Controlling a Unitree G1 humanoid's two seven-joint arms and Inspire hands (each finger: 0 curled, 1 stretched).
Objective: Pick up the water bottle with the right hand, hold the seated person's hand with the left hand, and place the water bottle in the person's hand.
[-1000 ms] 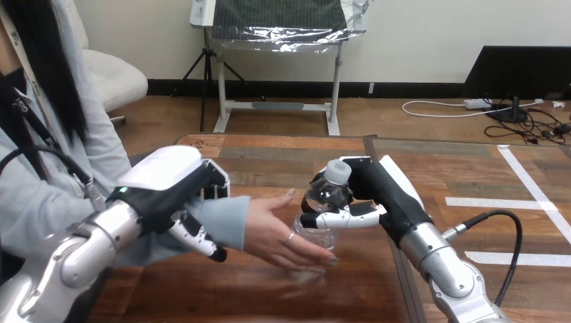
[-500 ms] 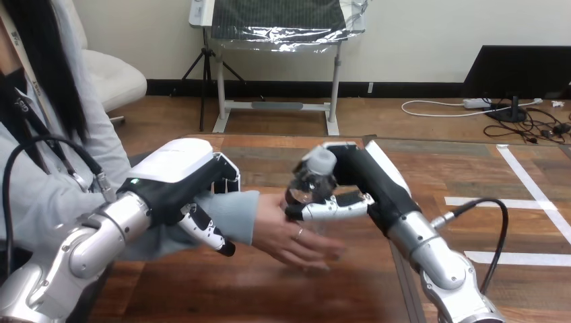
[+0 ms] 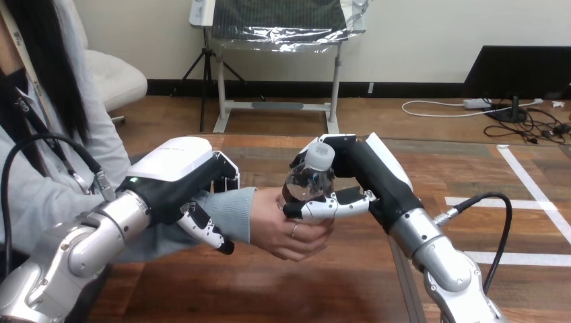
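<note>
The water bottle [image 3: 308, 178] is gripped by the right hand [image 3: 367, 185], with the thumb laid across its front and the fingers closed behind it. Beneath the bottle, its base is cupped by the person's hand [image 3: 286, 234]. Left of the bottle, the person's sleeved wrist is clasped by the curled left hand [image 3: 178, 178].

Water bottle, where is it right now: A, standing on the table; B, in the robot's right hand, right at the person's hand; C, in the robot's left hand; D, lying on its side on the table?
B: the right hand is curled round the water bottle, with the person's hand cupped under its base.
</note>
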